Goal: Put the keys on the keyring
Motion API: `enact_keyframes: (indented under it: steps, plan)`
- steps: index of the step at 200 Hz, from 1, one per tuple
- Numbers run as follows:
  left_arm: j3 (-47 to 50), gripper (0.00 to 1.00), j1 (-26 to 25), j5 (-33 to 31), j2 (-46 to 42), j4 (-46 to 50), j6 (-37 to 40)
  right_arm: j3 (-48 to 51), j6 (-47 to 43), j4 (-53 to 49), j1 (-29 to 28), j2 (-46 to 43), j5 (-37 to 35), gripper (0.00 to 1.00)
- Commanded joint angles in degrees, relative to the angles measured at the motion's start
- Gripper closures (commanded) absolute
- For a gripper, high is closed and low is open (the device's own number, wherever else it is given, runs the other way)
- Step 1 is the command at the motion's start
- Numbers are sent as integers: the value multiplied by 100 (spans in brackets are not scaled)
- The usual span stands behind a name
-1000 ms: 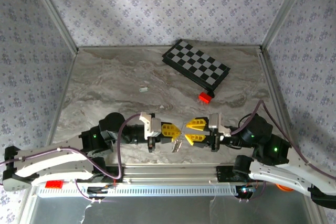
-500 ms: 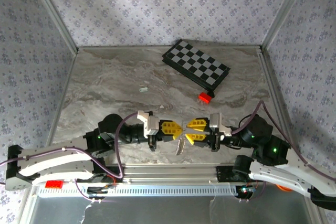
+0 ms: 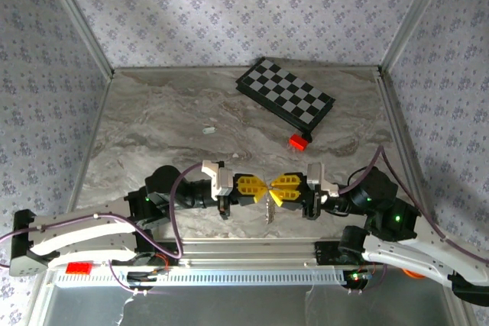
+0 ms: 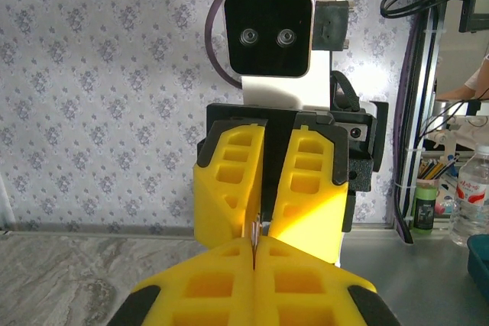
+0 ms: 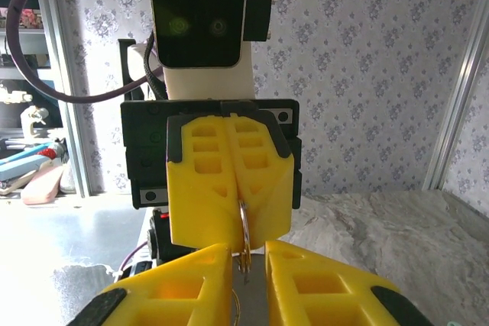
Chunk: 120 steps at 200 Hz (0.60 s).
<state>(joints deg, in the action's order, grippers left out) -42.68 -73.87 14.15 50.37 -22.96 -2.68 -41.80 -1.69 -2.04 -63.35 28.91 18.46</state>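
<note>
Metal wire, likely stiff, slick and light: the left end effector (image 3: 261, 187) is clamped on the keyring (image 5: 243, 227) above the counter (image 3: 153, 135), 1 key (image 3: 269, 211) dangling below. The right end effector (image 3: 276, 188) stands nearly together around it, and I cannot tell whether it grips. Pinch the key's flat faces.

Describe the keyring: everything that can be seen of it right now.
The keyring shows edge-on in the right wrist view as a thin loop of grey metal wire with a yellowish glint, standing upright in the air. Its upper part is pinched between the shut fingers of the left gripper. Its lower part reaches into the narrow gap between the fingers of the right gripper; whether they touch it cannot be told. The yellow fingers hide its full outline.
</note>
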Motion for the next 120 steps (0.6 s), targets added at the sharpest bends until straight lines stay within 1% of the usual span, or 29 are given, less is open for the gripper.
enact_keyframes:
  steps: [1, 19, 54, 72, 86, 120]
  plan:
    - [-49, 100, 30, 51, -24, -344, -45, 42, 82, 181, 33, -36, 52, 85]
    - [-43, 100, 27, 75, -10, -341, -38, 41, 74, 180, 33, -26, 54, 89]
    - [-63, 100, 22, 96, 48, -316, -40, -34, -3, -69, 42, -34, 10, 100]
    - [-96, 100, 35, 96, 50, -202, -23, -158, -104, -329, 47, -26, -81, 100]
    - [-243, 100, 45, 84, 63, 240, 88, -306, -209, -607, 52, 13, -169, 100]
    - [-625, 77, 43, -106, 27, 1440, 372, -754, -524, -1430, 60, 171, -242, 100]
